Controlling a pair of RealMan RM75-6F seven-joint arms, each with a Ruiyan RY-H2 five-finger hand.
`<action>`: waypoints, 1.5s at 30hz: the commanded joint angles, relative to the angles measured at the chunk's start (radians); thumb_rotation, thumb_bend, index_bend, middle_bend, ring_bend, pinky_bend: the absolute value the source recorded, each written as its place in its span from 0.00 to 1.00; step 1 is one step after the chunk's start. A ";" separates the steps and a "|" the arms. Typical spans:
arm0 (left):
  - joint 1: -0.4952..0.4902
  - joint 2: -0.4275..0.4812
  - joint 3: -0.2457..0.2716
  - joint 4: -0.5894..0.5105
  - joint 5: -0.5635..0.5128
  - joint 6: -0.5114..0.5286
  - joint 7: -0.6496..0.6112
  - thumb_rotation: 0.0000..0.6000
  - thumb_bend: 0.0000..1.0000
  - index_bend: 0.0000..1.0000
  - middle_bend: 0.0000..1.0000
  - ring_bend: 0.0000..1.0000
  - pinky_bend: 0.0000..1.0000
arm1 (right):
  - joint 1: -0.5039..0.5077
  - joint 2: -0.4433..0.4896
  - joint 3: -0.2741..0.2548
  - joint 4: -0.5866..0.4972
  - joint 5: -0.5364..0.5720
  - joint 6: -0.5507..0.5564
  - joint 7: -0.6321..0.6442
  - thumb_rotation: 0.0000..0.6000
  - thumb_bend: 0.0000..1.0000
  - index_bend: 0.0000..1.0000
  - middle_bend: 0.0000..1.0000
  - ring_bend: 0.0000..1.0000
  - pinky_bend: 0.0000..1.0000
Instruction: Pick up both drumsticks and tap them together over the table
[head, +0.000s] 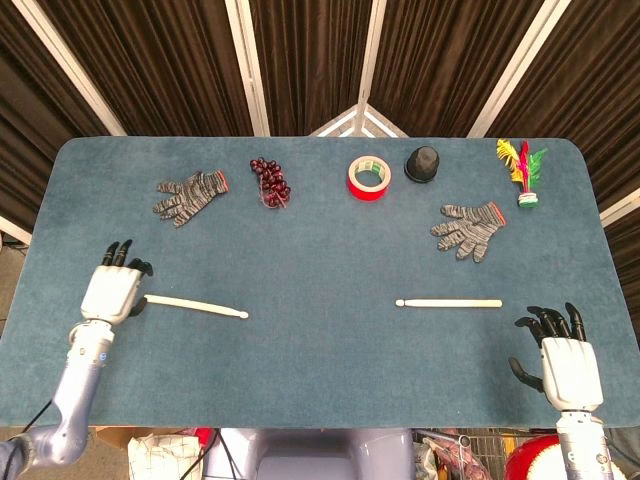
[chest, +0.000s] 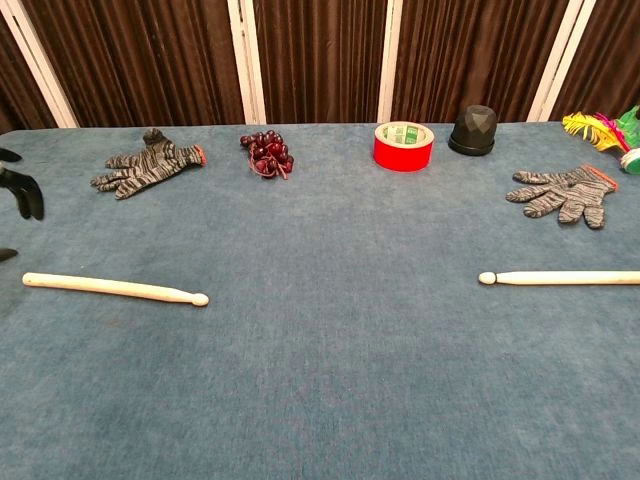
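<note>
1. My left hand hovers with fingers spread, holding nothing, at the butt end of the left drumstick, which lies flat on the table, tip pointing away to its right.
2. My right hand is likewise released, fingers apart, at the table's near edge.
3. The right drumstick lies just ahead and left of it.
4. Beyond that stick lies a grey glove.

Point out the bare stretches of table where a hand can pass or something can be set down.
Widest: the middle, between left drumstick and right drumstick, below the red tape roll. Also the near edge, between left hand and right hand. The far row is crowded.
</note>
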 joint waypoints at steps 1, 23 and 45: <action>-0.018 -0.033 0.015 0.035 0.000 -0.014 0.001 1.00 0.42 0.40 0.36 0.00 0.00 | 0.000 -0.001 0.000 0.003 0.002 -0.002 0.001 1.00 0.26 0.38 0.25 0.19 0.01; -0.047 -0.161 0.073 0.171 0.064 -0.007 -0.046 1.00 0.48 0.44 0.41 0.00 0.00 | 0.002 -0.001 0.003 0.019 0.020 -0.008 0.011 1.00 0.26 0.38 0.24 0.20 0.01; -0.054 -0.176 0.086 0.169 0.017 -0.014 0.036 1.00 0.48 0.49 0.47 0.01 0.00 | 0.004 -0.006 0.002 0.025 0.023 -0.010 0.010 1.00 0.26 0.38 0.24 0.20 0.01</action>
